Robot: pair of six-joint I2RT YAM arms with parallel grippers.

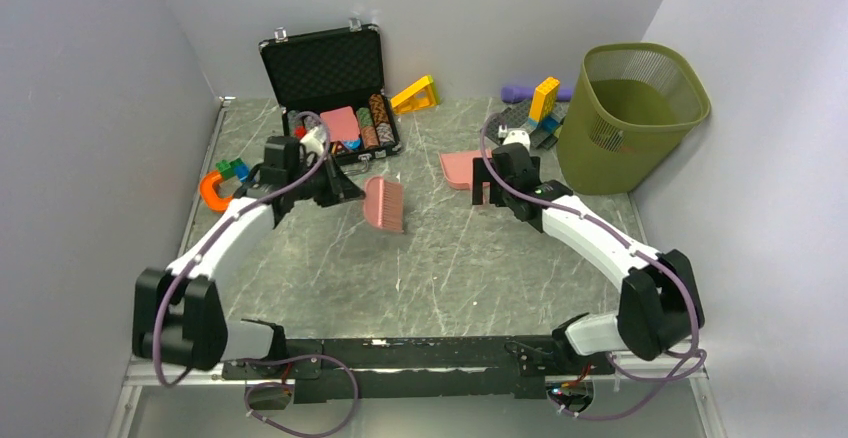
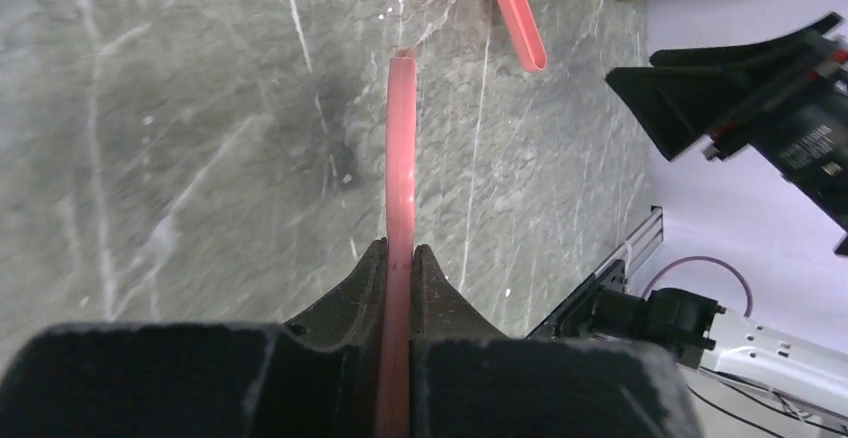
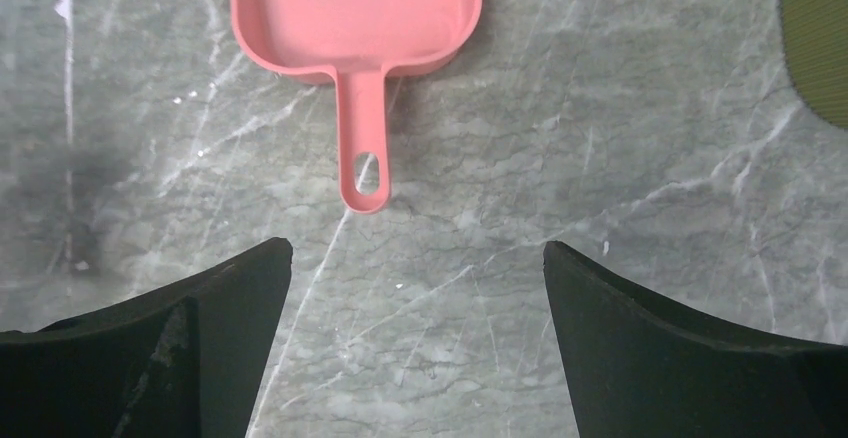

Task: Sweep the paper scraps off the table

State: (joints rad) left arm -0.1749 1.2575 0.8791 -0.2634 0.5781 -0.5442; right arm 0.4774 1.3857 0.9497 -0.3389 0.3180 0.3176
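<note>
**Above the dustpan (image 3: 355,8), the right gripper (image 3: 415,258) waits wide open**

Its jaws are spread and hold nothing. The handle (image 3: 362,148) points straight back into their gap, so the right arm is the nearer one. The left gripper (image 2: 400,258) is clamped on the pink brush (image 2: 402,138). No paper scraps are visible anywhere on the table (image 1: 450,258).

Brush in the air, left of dustpan (image 1: 461,169); bin (image 1: 630,118) right.
</note>
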